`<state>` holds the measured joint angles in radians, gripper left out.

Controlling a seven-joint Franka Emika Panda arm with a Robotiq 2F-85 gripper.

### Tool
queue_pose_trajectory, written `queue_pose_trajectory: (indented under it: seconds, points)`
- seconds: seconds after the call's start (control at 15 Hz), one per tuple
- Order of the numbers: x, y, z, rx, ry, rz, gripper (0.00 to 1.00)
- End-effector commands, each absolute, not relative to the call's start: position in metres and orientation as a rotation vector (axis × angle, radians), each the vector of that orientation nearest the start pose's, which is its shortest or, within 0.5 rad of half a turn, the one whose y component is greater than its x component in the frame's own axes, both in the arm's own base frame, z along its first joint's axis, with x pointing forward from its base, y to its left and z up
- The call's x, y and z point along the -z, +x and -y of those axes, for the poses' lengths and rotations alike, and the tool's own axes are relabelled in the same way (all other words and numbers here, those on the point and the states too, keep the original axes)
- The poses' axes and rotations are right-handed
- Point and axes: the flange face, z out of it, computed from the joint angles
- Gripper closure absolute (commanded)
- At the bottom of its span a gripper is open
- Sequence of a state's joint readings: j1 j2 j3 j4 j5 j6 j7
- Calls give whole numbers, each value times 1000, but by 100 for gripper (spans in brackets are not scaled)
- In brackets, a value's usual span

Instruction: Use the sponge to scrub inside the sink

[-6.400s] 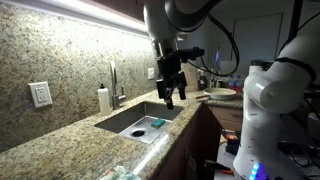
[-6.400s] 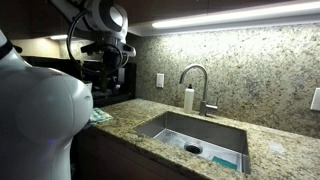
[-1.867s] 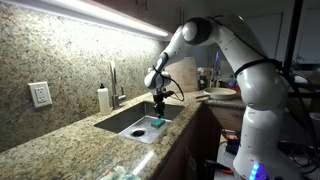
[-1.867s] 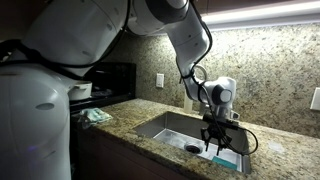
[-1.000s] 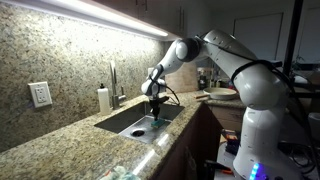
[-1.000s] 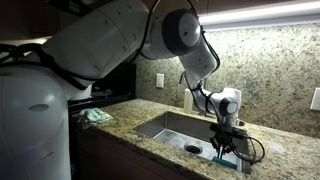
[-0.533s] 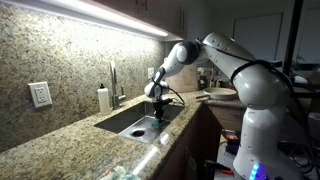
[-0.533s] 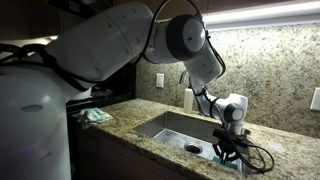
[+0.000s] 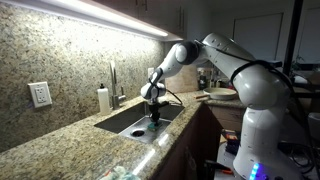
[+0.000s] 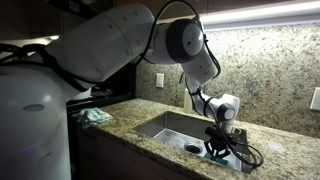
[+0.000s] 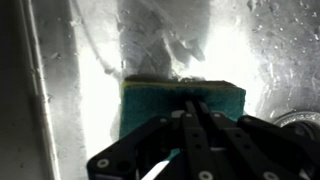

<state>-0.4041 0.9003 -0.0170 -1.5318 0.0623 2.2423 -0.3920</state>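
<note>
In the wrist view the teal sponge [image 11: 150, 100] lies flat on the wet steel floor of the sink [image 11: 70, 60]. My gripper [image 11: 196, 103] is shut on the sponge, its two dark fingers pinched together into the top middle. In both exterior views the arm reaches down into the basin, with the gripper [image 9: 152, 116] [image 10: 215, 150] low against the sink [image 9: 125, 122] [image 10: 165, 128] floor. The fingers and wrist cables hide part of the sponge there. The dark round drain [image 10: 192, 148] sits just beside the gripper, and its rim [image 11: 303, 120] shows at the right edge of the wrist view.
A chrome faucet [image 9: 113, 80] [image 10: 195, 75] and a white soap bottle [image 9: 103, 99] [image 10: 188, 98] stand behind the basin on the speckled granite counter [image 9: 70, 140]. The basin wall [image 11: 30, 90] runs close on the left of the sponge. A teal cloth [image 10: 95, 115] lies on the counter.
The gripper came down onto the sponge about a second ago and is now shut. It has since slid a little along the basin floor towards the drain.
</note>
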Motion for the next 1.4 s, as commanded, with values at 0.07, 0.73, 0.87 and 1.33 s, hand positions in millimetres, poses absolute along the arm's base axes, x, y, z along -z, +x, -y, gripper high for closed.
queue_pose_trajectory:
  seconds: [0.07, 0.73, 0.87, 1.33]
  points:
    - [-69, 608, 231, -373, -2927, -22, 90]
    - [-70, 636, 115, -470, -2832, 401, 91]
    - [-69, 638, 91, -503, -2801, 485, 91]
    - [-70, 639, 34, -550, -2689, 639, 91]
